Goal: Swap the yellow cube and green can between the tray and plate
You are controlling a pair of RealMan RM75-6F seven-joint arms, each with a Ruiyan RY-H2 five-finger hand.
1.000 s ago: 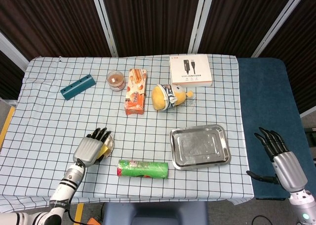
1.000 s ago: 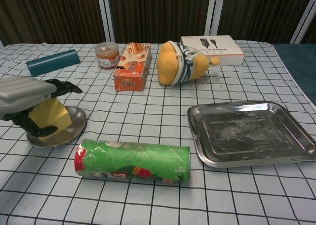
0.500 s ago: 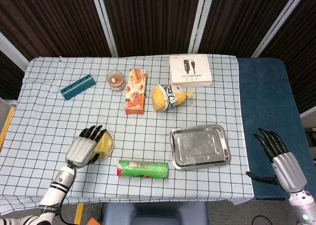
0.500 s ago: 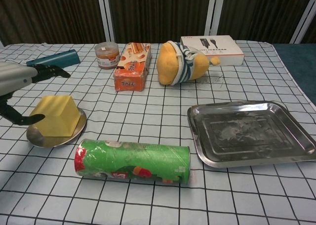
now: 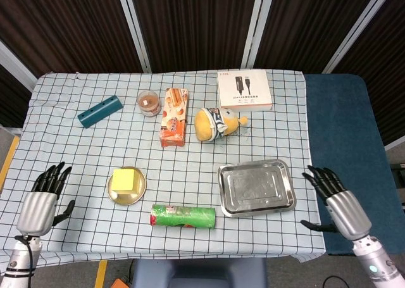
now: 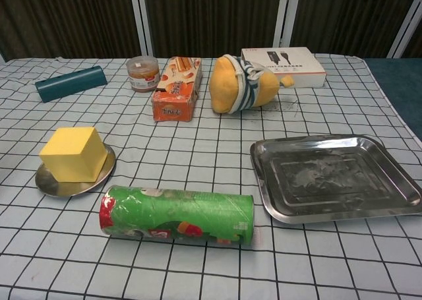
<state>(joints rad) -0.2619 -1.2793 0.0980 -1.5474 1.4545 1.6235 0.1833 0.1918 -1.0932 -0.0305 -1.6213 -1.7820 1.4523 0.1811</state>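
Note:
The yellow cube (image 5: 124, 180) (image 6: 72, 153) sits on the small round metal plate (image 5: 138, 192) (image 6: 51, 184) at the front left. A green can (image 5: 183, 216) (image 6: 177, 215) lies on its side on the cloth just right of and nearer than the plate. The metal tray (image 5: 256, 187) (image 6: 333, 176) lies empty at the front right. In the head view my left hand (image 5: 42, 200) hovers open at the table's left front corner, well away from the plate. My right hand (image 5: 336, 202) is open off the table's right edge. Neither hand shows in the chest view.
Along the back stand a teal bar (image 5: 99, 111), a small jar (image 5: 149, 102), an orange snack box (image 5: 174, 116), a yellow plush toy (image 5: 216, 123) and a white cable box (image 5: 244, 90). A checked cloth covers the table; a dark blue surface (image 5: 342, 123) lies to the right.
My left hand has let go of the yellow cube and drawn back left, off the plate, to the table's corner. The cube stays on the plate. My right hand edged slightly closer to the table.

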